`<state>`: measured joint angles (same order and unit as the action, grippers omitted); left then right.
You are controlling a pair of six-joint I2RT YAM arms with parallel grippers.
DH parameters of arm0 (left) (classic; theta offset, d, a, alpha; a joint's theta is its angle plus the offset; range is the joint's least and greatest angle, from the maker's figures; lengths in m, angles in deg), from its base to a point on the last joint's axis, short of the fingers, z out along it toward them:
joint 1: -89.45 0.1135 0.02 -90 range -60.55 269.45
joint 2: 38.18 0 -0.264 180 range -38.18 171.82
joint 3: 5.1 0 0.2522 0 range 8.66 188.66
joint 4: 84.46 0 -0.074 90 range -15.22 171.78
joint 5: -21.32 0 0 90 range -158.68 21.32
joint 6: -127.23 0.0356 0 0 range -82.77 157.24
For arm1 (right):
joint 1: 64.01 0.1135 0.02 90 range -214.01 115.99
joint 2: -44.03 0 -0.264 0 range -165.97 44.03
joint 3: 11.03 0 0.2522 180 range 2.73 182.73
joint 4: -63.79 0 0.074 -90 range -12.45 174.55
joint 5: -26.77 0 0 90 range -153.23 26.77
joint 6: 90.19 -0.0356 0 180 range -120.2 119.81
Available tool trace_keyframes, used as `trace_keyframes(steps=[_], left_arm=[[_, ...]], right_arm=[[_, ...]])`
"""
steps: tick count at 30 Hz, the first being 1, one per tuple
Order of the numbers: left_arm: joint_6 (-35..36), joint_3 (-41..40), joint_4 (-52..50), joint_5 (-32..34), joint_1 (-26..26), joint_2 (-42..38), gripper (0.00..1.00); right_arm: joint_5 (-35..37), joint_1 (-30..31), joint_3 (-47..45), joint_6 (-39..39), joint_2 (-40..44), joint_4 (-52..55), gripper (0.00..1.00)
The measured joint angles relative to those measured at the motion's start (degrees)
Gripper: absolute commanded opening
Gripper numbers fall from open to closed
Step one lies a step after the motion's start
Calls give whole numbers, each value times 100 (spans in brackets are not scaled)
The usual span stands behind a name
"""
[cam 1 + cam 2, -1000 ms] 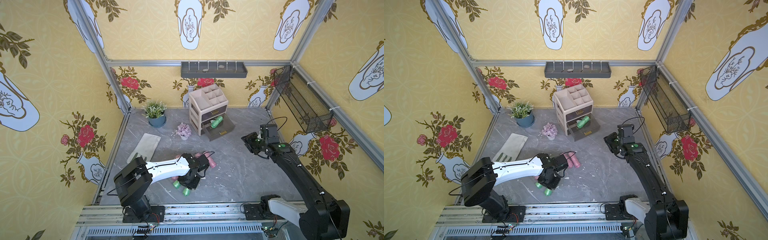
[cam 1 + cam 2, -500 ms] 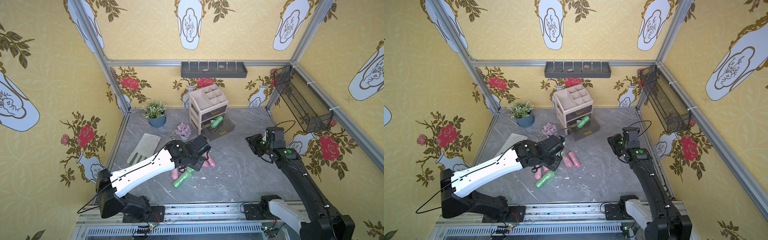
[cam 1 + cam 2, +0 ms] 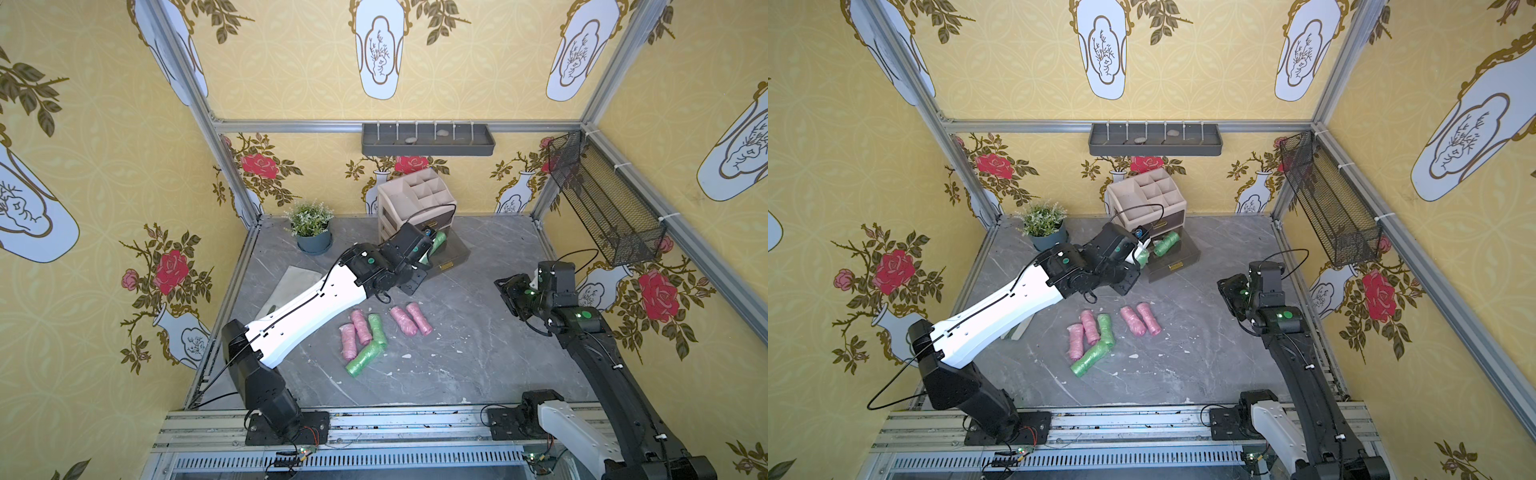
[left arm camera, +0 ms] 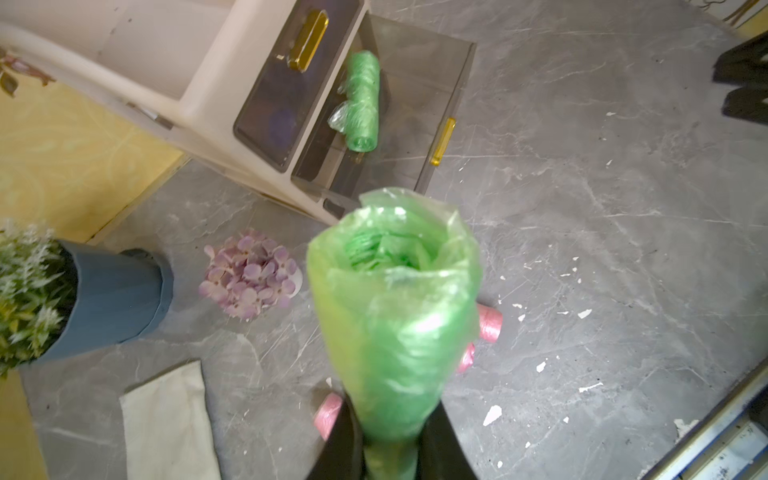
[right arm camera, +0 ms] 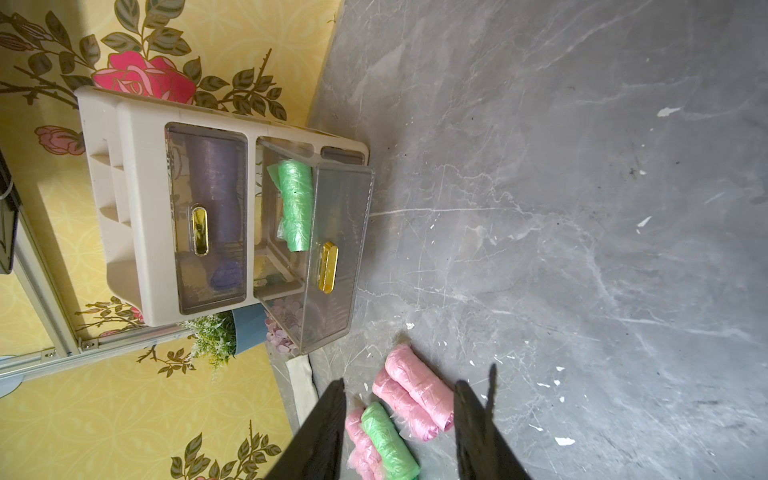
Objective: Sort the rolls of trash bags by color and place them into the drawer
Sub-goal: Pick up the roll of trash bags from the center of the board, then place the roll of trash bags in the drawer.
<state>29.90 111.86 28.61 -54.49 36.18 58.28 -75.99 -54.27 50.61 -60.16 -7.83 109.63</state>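
My left gripper (image 4: 390, 419) is shut on a green roll of trash bags (image 4: 395, 299) and holds it in the air just in front of the organizer's open lower drawer (image 4: 424, 83). One green roll (image 3: 1166, 243) lies in that drawer. The upper drawer is shut, with purple rolls (image 5: 216, 187) showing through its front. On the floor, several pink rolls (image 3: 403, 321) and two green rolls (image 3: 365, 358) lie in a loose group. My right gripper (image 3: 509, 291) hangs open and empty at the right, above the floor and facing the rolls.
A lilac flower pot (image 4: 249, 274) and a blue potted plant (image 3: 309, 226) stand left of the organizer (image 3: 415, 195). A pale glove (image 4: 166, 415) lies on the floor at the left. A wire basket (image 3: 602, 208) juts from the right wall.
My left arm has risen from the floor pile and swung back toward the drawer with a green roll in its grip. The right arm has drawn back a little to the right.
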Motion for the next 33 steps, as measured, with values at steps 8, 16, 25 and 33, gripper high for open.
trace_keyframes(steps=[8,16,25,33], left_arm=[[417,1657,81,-358,140,1349,6],[841,3239,83,-413,302,2747,6],[1257,4172,79,-739,466,3816,8],[1532,4378,101,-955,553,4216,10]], right_arm=[[101,-76,-59,22,120,219,44],[94,-122,-236,22,243,278,45],[-7,-170,-275,28,57,289,45],[-118,-269,-297,109,-155,232,45]])
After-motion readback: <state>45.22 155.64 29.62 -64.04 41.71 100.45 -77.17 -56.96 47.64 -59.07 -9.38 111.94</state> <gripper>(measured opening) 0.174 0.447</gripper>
